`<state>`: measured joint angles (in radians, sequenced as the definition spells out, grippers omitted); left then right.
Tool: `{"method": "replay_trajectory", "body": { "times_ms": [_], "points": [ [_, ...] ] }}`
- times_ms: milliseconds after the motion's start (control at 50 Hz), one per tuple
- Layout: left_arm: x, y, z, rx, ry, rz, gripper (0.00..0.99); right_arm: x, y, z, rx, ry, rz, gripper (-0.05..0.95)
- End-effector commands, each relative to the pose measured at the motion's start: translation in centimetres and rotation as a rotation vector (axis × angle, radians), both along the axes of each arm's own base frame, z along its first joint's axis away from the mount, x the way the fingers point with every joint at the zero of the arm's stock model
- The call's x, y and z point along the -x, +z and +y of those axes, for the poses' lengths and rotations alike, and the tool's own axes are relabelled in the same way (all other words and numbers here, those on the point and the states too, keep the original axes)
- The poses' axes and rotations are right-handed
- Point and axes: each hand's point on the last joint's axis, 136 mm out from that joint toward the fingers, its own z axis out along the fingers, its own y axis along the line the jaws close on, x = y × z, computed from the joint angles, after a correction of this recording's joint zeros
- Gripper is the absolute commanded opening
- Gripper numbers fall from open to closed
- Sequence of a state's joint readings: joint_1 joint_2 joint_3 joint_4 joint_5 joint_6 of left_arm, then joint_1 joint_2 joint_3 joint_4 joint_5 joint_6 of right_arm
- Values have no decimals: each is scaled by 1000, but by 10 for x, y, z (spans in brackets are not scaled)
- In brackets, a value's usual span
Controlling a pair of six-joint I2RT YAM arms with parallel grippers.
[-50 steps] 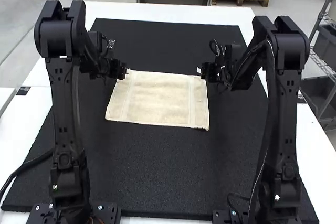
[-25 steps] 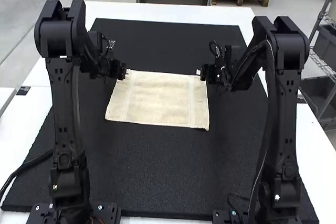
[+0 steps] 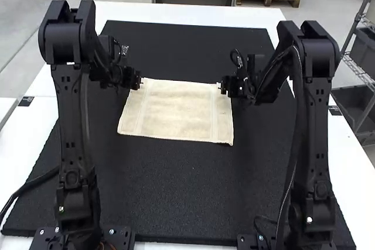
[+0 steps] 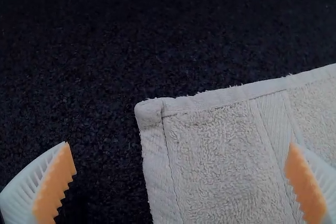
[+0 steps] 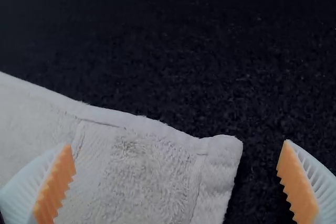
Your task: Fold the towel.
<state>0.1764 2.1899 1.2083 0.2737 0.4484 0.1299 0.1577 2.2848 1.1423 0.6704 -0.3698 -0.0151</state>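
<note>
1 towel (image 3: 179, 112) lies on 1 mat (image 3: 176, 197) atop 1 table (image 3: 193, 13).

High view looks forward and down from behind — wrist views peer closely at cloth corners.

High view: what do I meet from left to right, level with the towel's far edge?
Left arm → left gripper → towel → right gripper → right arm.

a black mat (image 3: 176, 203) lay flat on a white table (image 3: 187, 13). one small dark patch (image 3: 26, 101) sat left of the mat, another dark patch (image 3: 334, 110) right of it.
</note>
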Motion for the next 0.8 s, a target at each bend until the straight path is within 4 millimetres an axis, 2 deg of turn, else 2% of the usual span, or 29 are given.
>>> {"method": "replay_trajectory", "body": {
  "times_ms": [0,280,340,780],
  "points": [
    [-9,9,-1,-17,-11,-32,916,-1,2,17,-11,43,-13,892],
    [-11,10,-4,-16,-16,-42,902,-1,-2,15,-9,39,-6,879],
    [-11,9,-5,-16,-19,-40,859,-1,-2,14,-9,37,-6,854],
    [-11,2,-18,-14,-42,-31,859,0,-5,12,-6,35,3,856]
  ]
}}
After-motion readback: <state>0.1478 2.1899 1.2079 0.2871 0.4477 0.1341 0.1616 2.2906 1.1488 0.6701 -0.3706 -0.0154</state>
